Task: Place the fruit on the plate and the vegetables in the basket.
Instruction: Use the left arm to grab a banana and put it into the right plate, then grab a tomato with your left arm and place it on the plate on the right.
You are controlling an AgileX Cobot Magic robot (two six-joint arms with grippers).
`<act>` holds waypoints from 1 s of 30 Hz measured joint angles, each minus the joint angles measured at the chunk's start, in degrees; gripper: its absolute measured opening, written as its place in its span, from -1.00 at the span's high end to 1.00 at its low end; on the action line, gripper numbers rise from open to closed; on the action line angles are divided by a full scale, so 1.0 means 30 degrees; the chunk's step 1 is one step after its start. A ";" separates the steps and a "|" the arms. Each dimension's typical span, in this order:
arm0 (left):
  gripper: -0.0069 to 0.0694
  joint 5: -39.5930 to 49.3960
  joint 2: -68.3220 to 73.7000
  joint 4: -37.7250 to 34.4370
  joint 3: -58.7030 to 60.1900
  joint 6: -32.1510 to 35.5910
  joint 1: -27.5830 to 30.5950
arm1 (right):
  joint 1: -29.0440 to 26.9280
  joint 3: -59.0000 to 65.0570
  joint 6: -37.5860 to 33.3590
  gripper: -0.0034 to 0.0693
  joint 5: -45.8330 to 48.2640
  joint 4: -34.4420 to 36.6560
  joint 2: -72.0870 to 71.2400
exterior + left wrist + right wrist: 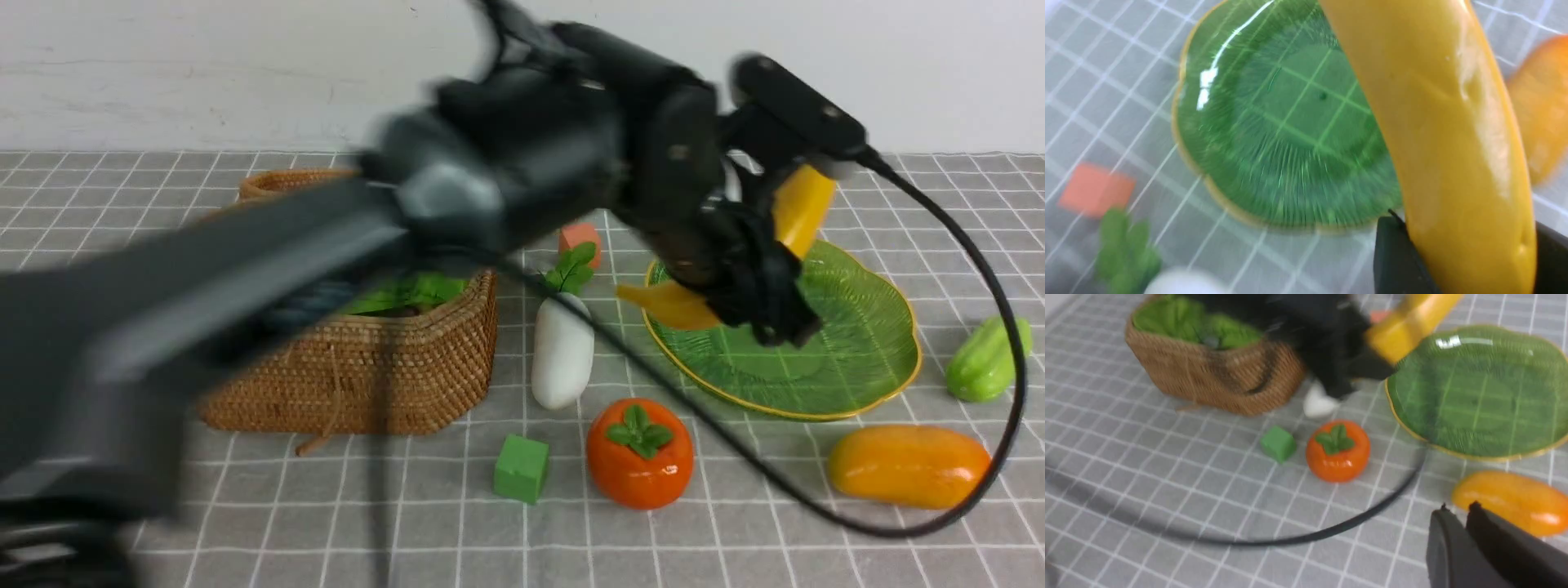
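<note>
A grey cloth with white squares covers the table, and a white wall stands behind. The blurry left arm hides part of the basket. Next come the radish and the persimmon. The left gripper squeezes the banana over the plate. The mango and the gourd lie further right. The right gripper is pressed together and holds nothing.

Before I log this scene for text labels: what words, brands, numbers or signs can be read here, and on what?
None: no readable text anywhere.
The banana, plate, basket, persimmon, mango and green cube carry no print.
The left arm is too motion-blurred to tell if it bears any marking.
</note>
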 joint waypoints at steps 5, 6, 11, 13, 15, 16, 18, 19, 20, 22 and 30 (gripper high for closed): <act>-0.02 0.2840 0.6310 -0.0004 -0.7696 0.0041 0.0017 | 0.0000 0.0000 0.0070 0.69 0.0571 -0.0640 -0.0366; -0.02 0.3140 0.7371 -0.0004 -0.9068 0.0083 0.0017 | 0.0000 0.0000 0.0087 0.69 0.0643 -0.0863 -0.0449; -0.05 0.2353 0.8979 -0.0216 -1.0418 0.0163 0.0017 | 0.0000 -0.0016 0.0140 0.68 0.0959 -0.1028 -0.0768; -0.14 0.2022 0.9025 -0.0216 -1.0371 0.0163 0.0017 | 0.0000 -0.0016 0.0140 0.67 0.1061 -0.1028 -0.0768; -0.43 0.1791 0.9025 -0.0216 -1.0346 0.0163 0.0017 | 0.0000 -0.0016 0.0140 0.67 0.1209 -0.1028 -0.0788; -0.55 0.1877 0.8953 -0.0235 -1.0326 0.0163 0.0017 | 0.0000 -0.0016 0.0140 0.67 0.1268 -0.1028 -0.0805; -0.66 0.2162 0.8843 -0.0235 -1.0222 0.0163 0.0017 | 0.0000 -0.0036 0.0140 0.67 0.1292 -0.1028 -0.0860; -0.77 0.2628 0.8549 -0.0281 -0.9956 0.0163 0.0017 | 0.0000 -0.0036 0.0140 0.67 0.1292 -0.1028 -0.0889; -0.86 0.3288 0.7975 -0.0305 -0.9410 0.0146 0.0017 | 0.0000 -0.0036 0.0140 0.67 0.1292 -0.1028 -0.0910; -0.90 0.3842 0.7394 -0.0305 -0.8897 0.0146 0.0017 | 0.0000 -0.0036 0.0140 0.66 0.1292 -0.1028 -0.0913; -0.19 0.8149 -0.1178 0.0350 -0.1547 -0.1370 0.0017 | 0.0000 -0.0055 0.0145 0.65 0.1712 -0.1028 -0.1404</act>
